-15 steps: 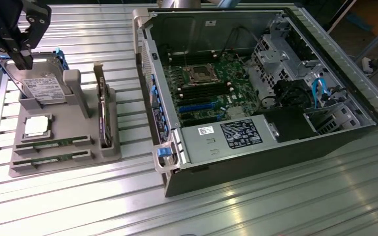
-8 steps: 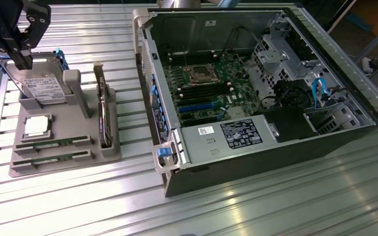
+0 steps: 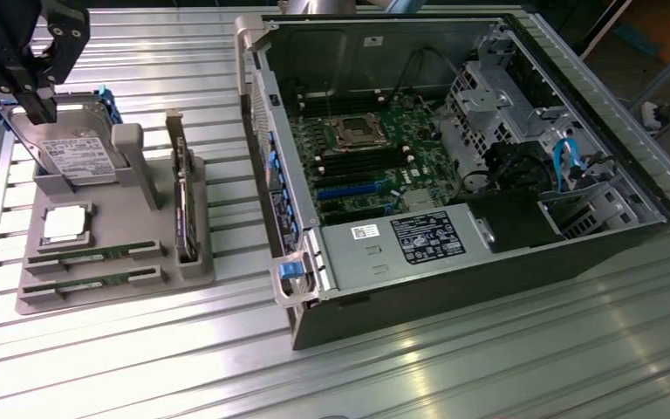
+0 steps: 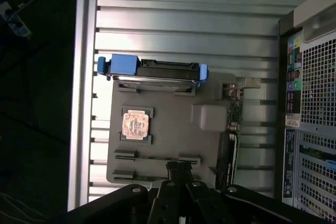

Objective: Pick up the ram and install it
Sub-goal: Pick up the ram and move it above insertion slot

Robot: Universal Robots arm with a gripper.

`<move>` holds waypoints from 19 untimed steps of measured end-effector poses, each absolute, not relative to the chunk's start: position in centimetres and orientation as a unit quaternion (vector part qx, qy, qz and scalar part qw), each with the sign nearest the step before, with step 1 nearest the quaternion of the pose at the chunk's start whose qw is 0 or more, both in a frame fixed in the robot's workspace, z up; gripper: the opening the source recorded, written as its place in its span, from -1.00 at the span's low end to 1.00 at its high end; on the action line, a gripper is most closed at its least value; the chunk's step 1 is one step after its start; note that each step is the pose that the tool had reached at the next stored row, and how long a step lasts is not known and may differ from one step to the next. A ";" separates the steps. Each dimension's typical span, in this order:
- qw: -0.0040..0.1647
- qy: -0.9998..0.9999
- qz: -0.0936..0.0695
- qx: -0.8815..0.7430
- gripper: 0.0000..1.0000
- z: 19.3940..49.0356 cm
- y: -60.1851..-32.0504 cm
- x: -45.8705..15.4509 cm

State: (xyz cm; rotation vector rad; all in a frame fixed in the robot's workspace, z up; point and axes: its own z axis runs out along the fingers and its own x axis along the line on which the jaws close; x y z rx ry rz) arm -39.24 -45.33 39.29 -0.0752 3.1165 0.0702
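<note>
Two ram sticks lie edge-up in the front slots of a grey holder point(image 3: 137, 271): one ram point(image 3: 88, 257) and a second point(image 3: 86, 285) beside it. In the wrist view the rams show as a thin line point(image 4: 157, 158) and a short piece point(image 4: 124, 174) by my fingertips. My black gripper point(image 3: 36, 109) hangs high over the holder, well above the rams. Its fingers point(image 4: 178, 167) are shut together with nothing in them.
The holder also carries a silver CPU point(image 3: 65, 223) and an upright expansion card point(image 3: 181, 201). An open computer case point(image 3: 452, 271) lies at the exterior view's right, its motherboard point(image 3: 365, 153) with dark memory slots exposed. The ribbed metal table point(image 3: 487, 367) surrounds everything.
</note>
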 end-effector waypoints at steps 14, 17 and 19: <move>0.011 0.998 0.023 -0.059 -0.79 39.3 -45.3 -39.2; 0.011 0.997 0.023 -0.067 -0.79 39.3 -45.3 -39.2; 0.011 0.997 0.023 -0.071 -0.79 39.3 -45.3 -39.2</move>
